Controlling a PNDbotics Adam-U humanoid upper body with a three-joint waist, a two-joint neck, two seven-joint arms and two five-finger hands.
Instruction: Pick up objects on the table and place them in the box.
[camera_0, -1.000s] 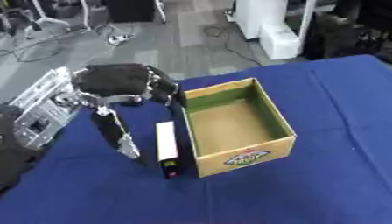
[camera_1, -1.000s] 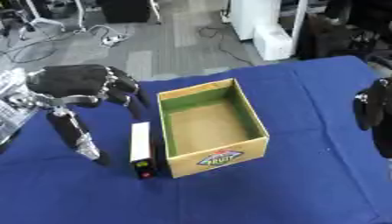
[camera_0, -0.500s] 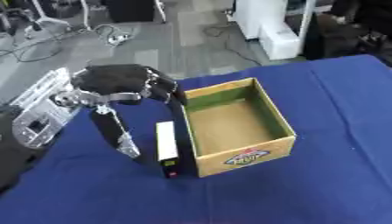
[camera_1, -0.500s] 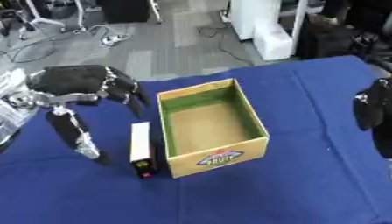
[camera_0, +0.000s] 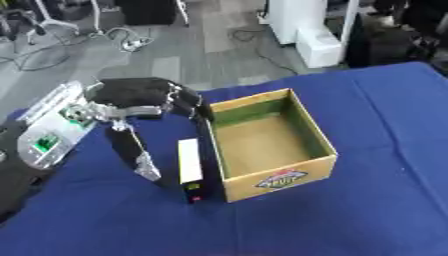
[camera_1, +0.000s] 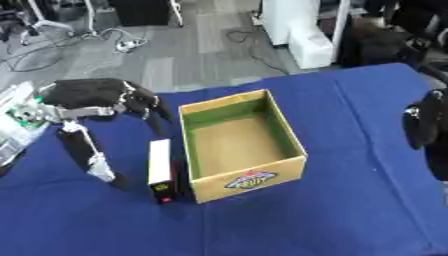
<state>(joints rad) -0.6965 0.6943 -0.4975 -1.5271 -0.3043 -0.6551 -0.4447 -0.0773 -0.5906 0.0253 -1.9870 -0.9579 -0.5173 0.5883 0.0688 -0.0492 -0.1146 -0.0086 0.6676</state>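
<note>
**A lab or office work floor**

The work surface is a table under a blue cloth (camera_0: 367, 165), with grey carpet floor (camera_0: 201, 55) beyond it from ten to two o'clock. Loose cables (camera_0: 122, 42) trail across that floor at eleven o'clock, beside the legs of a stand or chair base (camera_0: 48, 20). A white cabinet or machine housing (camera_0: 306, 30) stands at one o'clock, with dark equipment (camera_1: 385, 35) just right of it.
</note>
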